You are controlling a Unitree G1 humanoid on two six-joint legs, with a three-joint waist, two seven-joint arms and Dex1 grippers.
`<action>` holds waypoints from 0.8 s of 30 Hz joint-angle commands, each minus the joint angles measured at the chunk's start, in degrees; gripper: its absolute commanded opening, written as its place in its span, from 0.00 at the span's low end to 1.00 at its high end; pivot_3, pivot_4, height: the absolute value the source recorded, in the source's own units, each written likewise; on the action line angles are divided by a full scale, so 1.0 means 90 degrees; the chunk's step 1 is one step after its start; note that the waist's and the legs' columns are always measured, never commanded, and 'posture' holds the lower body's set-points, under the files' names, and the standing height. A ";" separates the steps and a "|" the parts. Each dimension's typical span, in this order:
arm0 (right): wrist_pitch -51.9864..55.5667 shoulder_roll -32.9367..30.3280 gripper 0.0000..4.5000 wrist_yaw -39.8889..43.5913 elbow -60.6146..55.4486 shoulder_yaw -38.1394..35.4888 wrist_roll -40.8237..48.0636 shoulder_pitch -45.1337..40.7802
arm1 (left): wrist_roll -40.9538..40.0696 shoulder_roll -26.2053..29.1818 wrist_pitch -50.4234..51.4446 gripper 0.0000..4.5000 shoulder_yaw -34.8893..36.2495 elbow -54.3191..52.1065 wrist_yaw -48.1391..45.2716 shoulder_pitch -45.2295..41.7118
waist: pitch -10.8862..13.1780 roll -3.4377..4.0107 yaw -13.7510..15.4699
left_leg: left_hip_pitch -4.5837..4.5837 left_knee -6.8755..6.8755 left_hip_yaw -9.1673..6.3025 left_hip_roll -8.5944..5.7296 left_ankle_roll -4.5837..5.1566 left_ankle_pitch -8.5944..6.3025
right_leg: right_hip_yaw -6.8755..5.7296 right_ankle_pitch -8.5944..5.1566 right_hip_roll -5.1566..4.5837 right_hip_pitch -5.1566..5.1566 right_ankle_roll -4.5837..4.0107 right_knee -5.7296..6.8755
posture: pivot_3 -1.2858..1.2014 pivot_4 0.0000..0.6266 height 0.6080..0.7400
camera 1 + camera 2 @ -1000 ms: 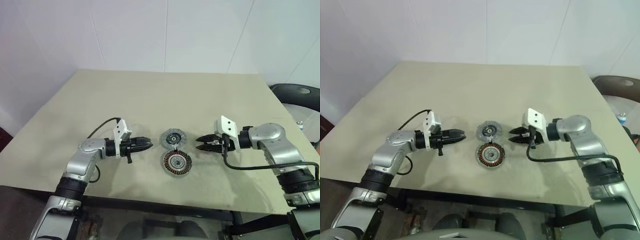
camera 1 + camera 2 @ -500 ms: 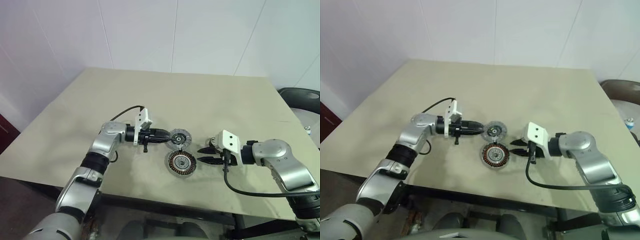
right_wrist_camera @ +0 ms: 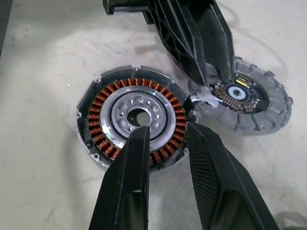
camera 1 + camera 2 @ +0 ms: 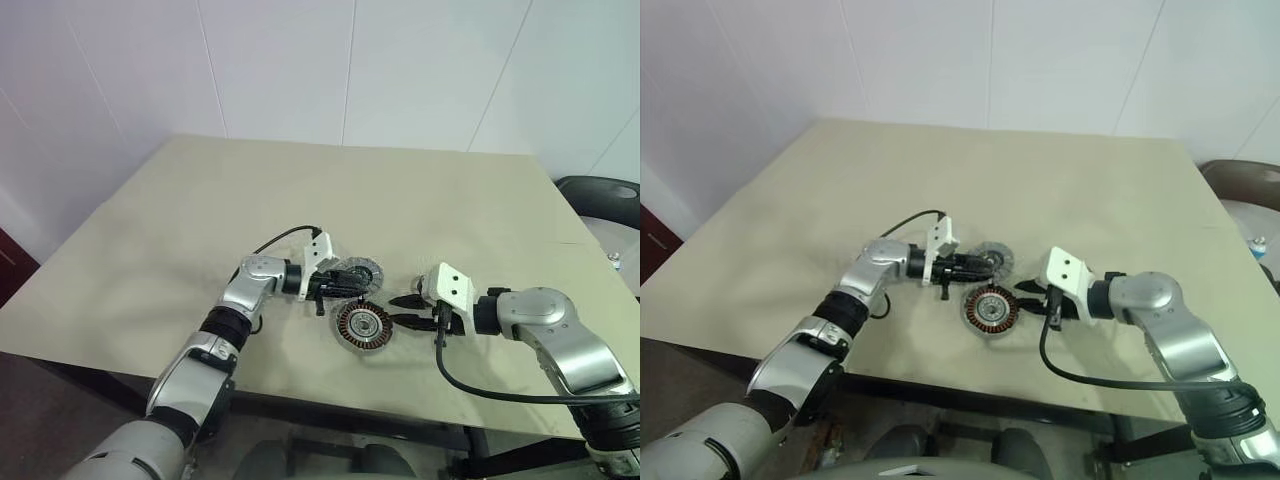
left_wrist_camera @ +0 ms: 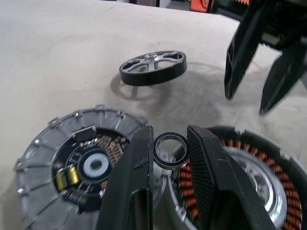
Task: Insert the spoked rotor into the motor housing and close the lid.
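Between the left gripper (image 5: 170, 143)'s slightly parted jaws a small black ring (image 5: 171, 151) shows over the lid (image 5: 81, 158) and motor housing (image 3: 132, 115), the right gripper (image 3: 165, 136)'s parted jaws empty above that housing, the spoked rotor (image 5: 153, 67) lying apart on the desk (image 4: 300, 190).

I am finding no readable text, label, brand, number or sign anywhere. I am looking over the lid (image 5: 79, 158), whose inner face carries a small circuit board, and its parts bear no marking that I can make out. The motor housing (image 3: 134, 115) and the spoked rotor (image 5: 152, 67) are showing plain metal and copper only. The white camera blocks on both arms and the worktop (image 4: 300, 190) are blank as well.
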 commanded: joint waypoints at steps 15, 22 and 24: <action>-0.0423 0.0092 0.28 0.0112 0.0502 0.0302 -0.0196 -0.0669 | -0.0638 0.0441 0.2609 0.16 -0.0119 -0.2987 0.0023 0.1077 | -0.0001 0.0002 -0.0003 | 0.0007 0.0002 0.0002 0.0003 -0.0001 0.0000 | 0.0007 0.0000 0.0000 0.0002 -0.0001 0.0008 | 0.52 0.00 1.00; -0.0430 0.0192 0.28 0.0084 0.0517 0.0365 -0.0197 -0.0740 | -0.0438 0.0338 0.2321 0.16 -0.0256 -0.2718 0.0360 0.1179 | -0.0001 0.0002 0.0008 | 0.0005 0.0003 0.0003 0.0002 -0.0001 0.0000 | 0.0009 0.0000 -0.0003 0.0002 -0.0001 0.0007 | 0.52 0.00 1.00; -0.0418 0.0203 0.28 0.0064 0.0508 0.0352 -0.0185 -0.0746 | -0.0444 0.0275 0.2331 0.16 -0.0308 -0.2609 0.0370 0.1147 | -0.0001 0.0002 0.0005 | 0.0006 0.0004 0.0003 0.0002 -0.0001 0.0000 | 0.0009 0.0000 -0.0003 0.0002 -0.0001 0.0007 | 0.52 0.00 1.00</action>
